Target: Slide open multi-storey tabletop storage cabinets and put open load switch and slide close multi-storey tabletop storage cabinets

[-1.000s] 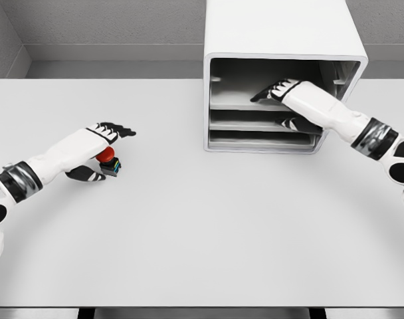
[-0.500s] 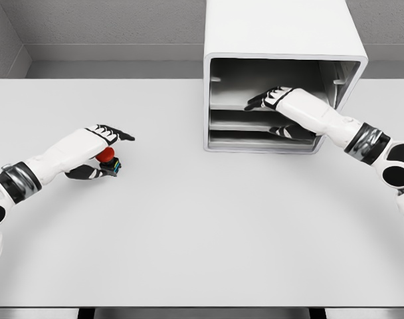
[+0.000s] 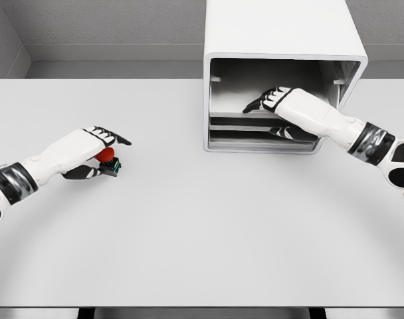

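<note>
1. Your white multi-storey storage cabinet [image 3: 282, 40] stands at the far right of the pale grey worktop [image 3: 202, 219], its front facing you, with the upper tray [image 3: 232, 111] drawn slightly forward
2. Your right hand [image 3: 276, 100] rests over that tray's front; its fingers [image 3: 253, 106] lie extended on top and the thumb sits below the tray, so it pinches the tray's edge
3. The small load switch with a red round button on a dark base [image 3: 108, 159] sits on the worktop at the left, well apart from the cabinet
4. Your left hand [image 3: 89, 149] is open around it: fingers [image 3: 115, 138] over the button, thumb low beside the base
</note>
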You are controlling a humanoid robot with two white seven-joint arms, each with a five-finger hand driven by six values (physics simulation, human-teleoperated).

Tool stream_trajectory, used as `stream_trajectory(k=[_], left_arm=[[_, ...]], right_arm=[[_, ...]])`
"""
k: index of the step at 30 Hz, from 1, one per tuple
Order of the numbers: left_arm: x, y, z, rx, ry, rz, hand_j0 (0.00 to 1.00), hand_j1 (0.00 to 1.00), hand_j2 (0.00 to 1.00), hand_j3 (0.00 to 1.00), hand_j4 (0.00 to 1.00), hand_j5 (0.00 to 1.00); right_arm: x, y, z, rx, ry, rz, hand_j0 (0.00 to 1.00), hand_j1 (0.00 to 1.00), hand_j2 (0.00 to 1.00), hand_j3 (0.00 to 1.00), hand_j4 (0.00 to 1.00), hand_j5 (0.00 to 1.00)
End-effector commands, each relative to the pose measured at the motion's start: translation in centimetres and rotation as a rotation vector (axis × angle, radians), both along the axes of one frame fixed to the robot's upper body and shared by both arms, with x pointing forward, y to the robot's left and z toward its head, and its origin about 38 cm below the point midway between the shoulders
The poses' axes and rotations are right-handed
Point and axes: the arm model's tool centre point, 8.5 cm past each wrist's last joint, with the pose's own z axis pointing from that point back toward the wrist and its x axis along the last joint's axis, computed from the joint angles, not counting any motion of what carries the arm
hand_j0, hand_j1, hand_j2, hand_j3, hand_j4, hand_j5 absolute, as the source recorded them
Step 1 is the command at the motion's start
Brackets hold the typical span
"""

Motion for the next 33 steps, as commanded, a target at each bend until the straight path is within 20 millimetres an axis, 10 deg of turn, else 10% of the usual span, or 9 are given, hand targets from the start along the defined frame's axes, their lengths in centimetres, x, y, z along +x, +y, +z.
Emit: stream_trajectory(k=[1, 33], left_arm=[[0.0, 0.3, 0.1, 0.000, 0.000, 0.003, 0.79, 0.79, 0.79, 0.79, 0.79, 0.79], [-0.2, 0.7, -0.1, 0.002, 0.006, 0.013, 0.64, 0.64, 0.64, 0.64, 0.64, 0.64]], right_arm=[[-0.1, -0.2, 0.3, 0.001, -0.004, 0.000, 0.77, 0.77, 0.77, 0.77, 0.77, 0.77], [-5.6, -1.5, 2.3, -0.043, -0.059, 0.067, 0.77, 0.77, 0.77, 0.77, 0.77, 0.77]])
